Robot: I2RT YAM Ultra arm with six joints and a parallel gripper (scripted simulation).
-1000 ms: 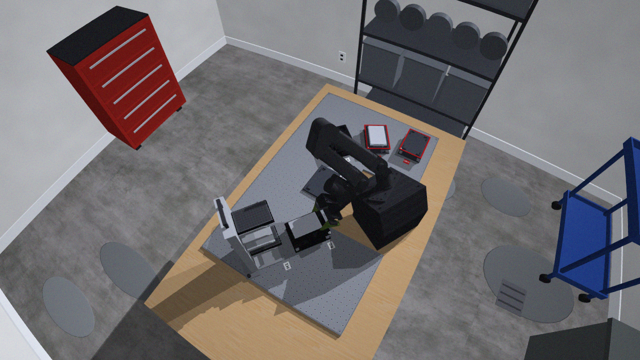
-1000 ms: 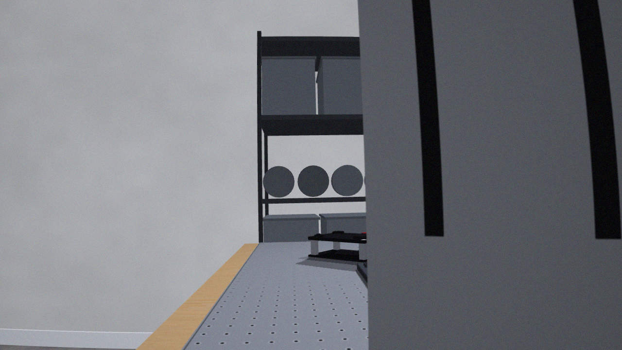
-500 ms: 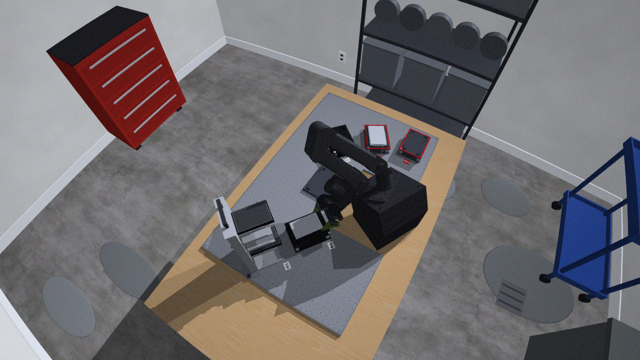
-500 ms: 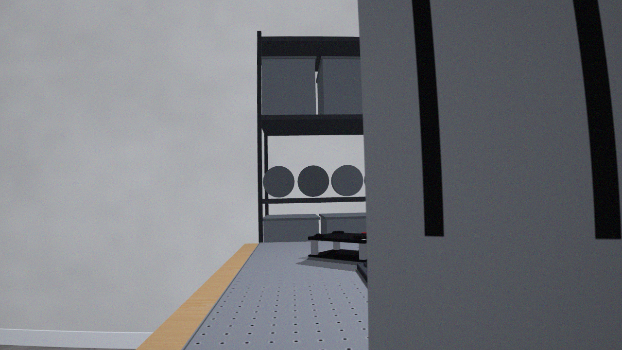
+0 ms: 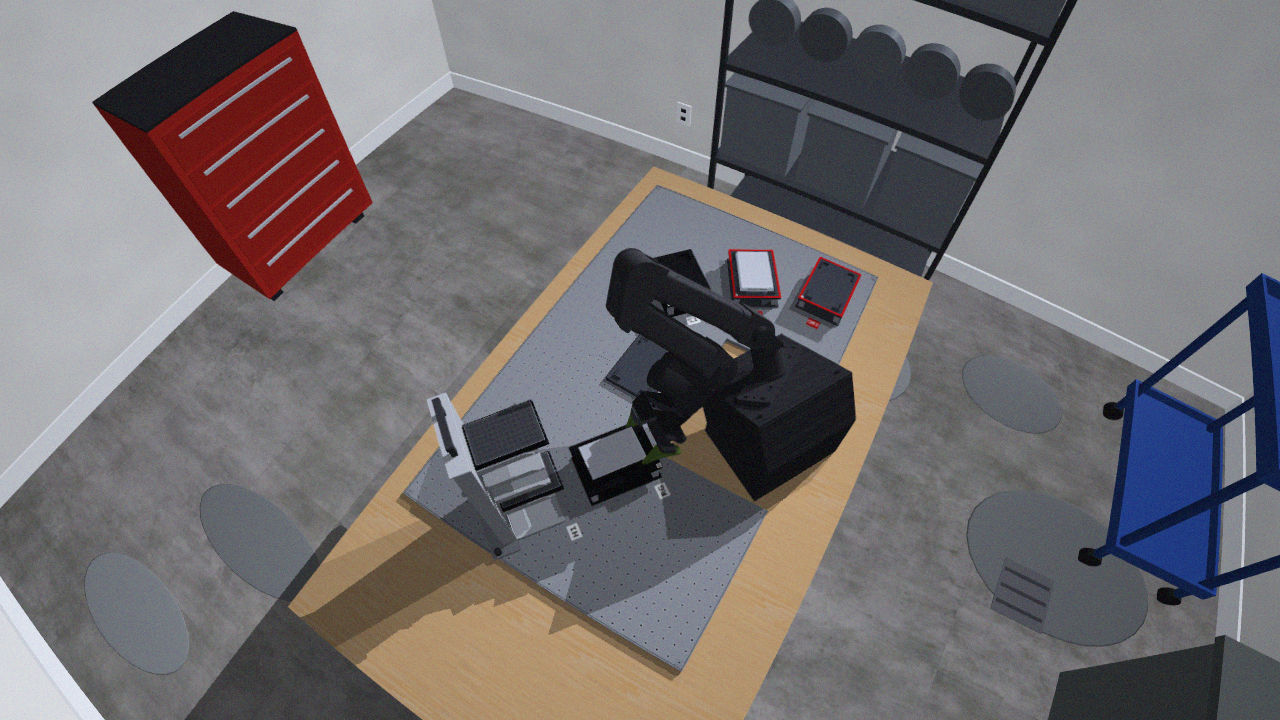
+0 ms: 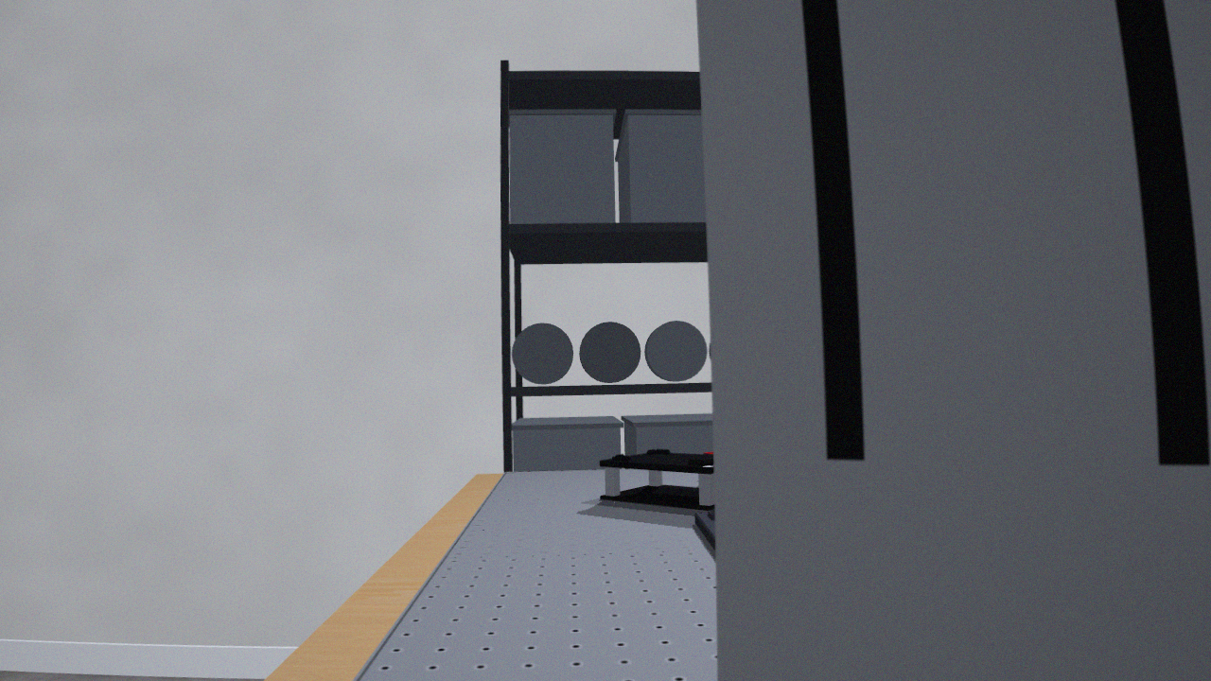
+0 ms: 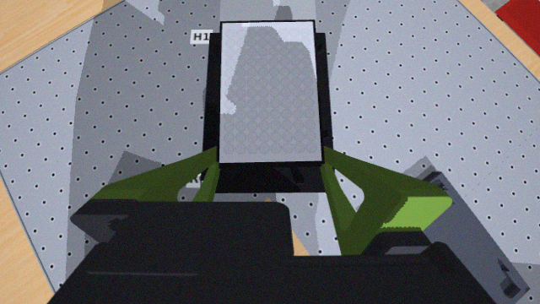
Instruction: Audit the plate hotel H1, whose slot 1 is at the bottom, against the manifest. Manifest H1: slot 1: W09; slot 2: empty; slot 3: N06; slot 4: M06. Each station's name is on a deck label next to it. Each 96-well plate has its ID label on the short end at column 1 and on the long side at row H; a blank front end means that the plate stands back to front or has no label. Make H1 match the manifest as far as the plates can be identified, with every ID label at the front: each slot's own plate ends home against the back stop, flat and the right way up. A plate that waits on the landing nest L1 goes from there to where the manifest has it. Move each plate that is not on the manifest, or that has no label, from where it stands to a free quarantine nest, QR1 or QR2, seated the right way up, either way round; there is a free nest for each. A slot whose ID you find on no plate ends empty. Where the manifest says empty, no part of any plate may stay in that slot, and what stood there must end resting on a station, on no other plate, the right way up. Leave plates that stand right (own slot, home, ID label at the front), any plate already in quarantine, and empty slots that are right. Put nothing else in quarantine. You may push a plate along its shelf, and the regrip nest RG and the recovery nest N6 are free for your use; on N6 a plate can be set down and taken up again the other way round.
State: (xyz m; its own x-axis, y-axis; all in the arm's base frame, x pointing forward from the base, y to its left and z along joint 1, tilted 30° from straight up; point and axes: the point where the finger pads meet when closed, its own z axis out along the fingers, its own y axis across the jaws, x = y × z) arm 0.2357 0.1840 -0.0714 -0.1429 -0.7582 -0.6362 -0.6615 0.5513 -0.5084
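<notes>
My gripper (image 5: pixel 651 437) (image 7: pixel 270 152) is shut on the near end of a pale grey-topped plate (image 5: pixel 613 452) (image 7: pixel 274 97), a finger on each long side. The plate looks level, just over the black regrip nest RG (image 5: pixel 595 491) (image 7: pixel 270 181); whether it touches the nest is hidden. No ID label on it is readable. Hotel H1 (image 5: pixel 478 501) holds a dark plate (image 5: pixel 505 434) high up and a pale plate (image 5: pixel 517 476) on a shelf below. Their IDs cannot be read. One red quarantine nest (image 5: pixel 771 293) bears a white plate (image 5: pixel 753 270); the other (image 5: pixel 829 286) is free.
The deck label H1 (image 5: pixel 573 531) (image 7: pixel 201 36) shows beside its station. A low grey station (image 5: pixel 631 365) (image 7: pixel 468 236) and a black nest (image 5: pixel 687 266) (image 6: pixel 656 462) stand farther along. A grey panel (image 6: pixel 974 339) blocks the right of the exterior view.
</notes>
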